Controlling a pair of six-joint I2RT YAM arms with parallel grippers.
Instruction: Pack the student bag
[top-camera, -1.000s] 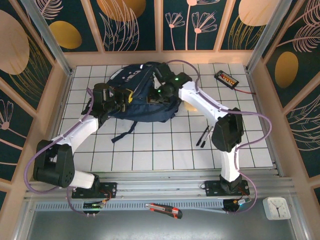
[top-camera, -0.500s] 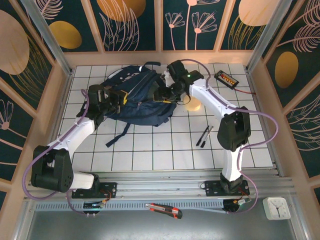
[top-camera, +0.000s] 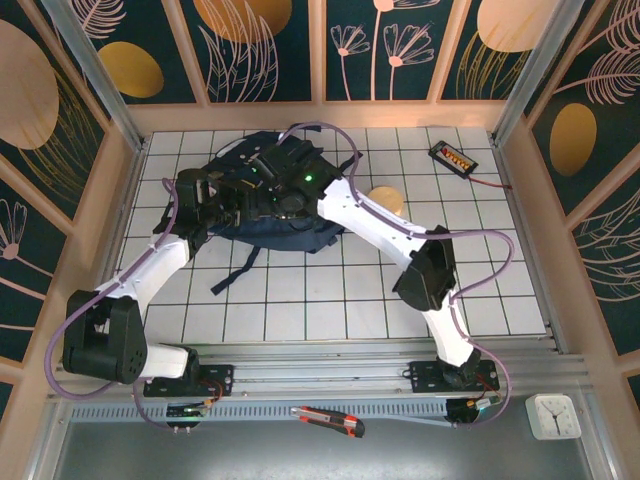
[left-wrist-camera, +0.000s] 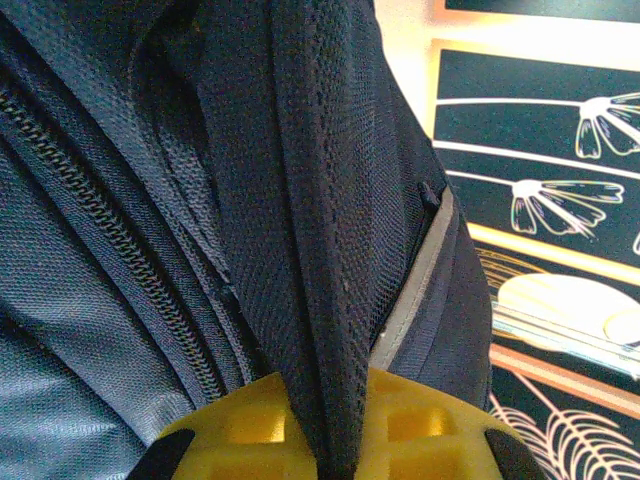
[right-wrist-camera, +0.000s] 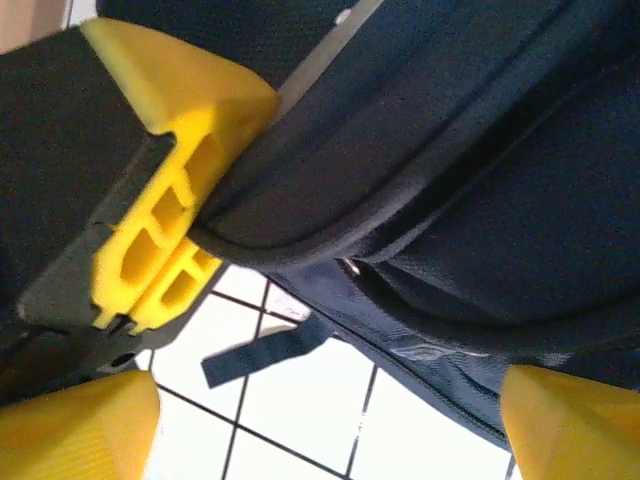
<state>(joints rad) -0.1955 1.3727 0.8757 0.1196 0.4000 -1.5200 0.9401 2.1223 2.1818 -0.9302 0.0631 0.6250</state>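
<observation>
The student bag (top-camera: 300, 228), a dark navy backpack, lies at the back left of the tiled table. My left gripper (top-camera: 238, 192) is at its left side, shut on a fold of black mesh fabric (left-wrist-camera: 330, 250) of the bag. That fold runs down between the yellow fingers (left-wrist-camera: 235, 425). My right gripper (top-camera: 268, 172) hangs over the top of the bag, open, with nothing between its fingers. In the right wrist view its yellow fingertips (right-wrist-camera: 85, 430) stand wide apart over the bag's lower edge (right-wrist-camera: 450, 330). The left gripper's yellow fingers (right-wrist-camera: 165, 230) show there too, clamped on the bag's rim.
A round tan disc (top-camera: 386, 198) lies just right of the bag, beside my right arm. A black and orange device (top-camera: 452, 155) with a red lead sits at the back right. A loose black strap (top-camera: 232, 272) trails toward the front. A box cutter (top-camera: 330, 421) and a small clock (top-camera: 553, 415) lie beyond the near rail.
My right gripper has opened and swung left from the bag's right side to over its top. The left gripper keeps its grip and the bag has shifted slightly.
</observation>
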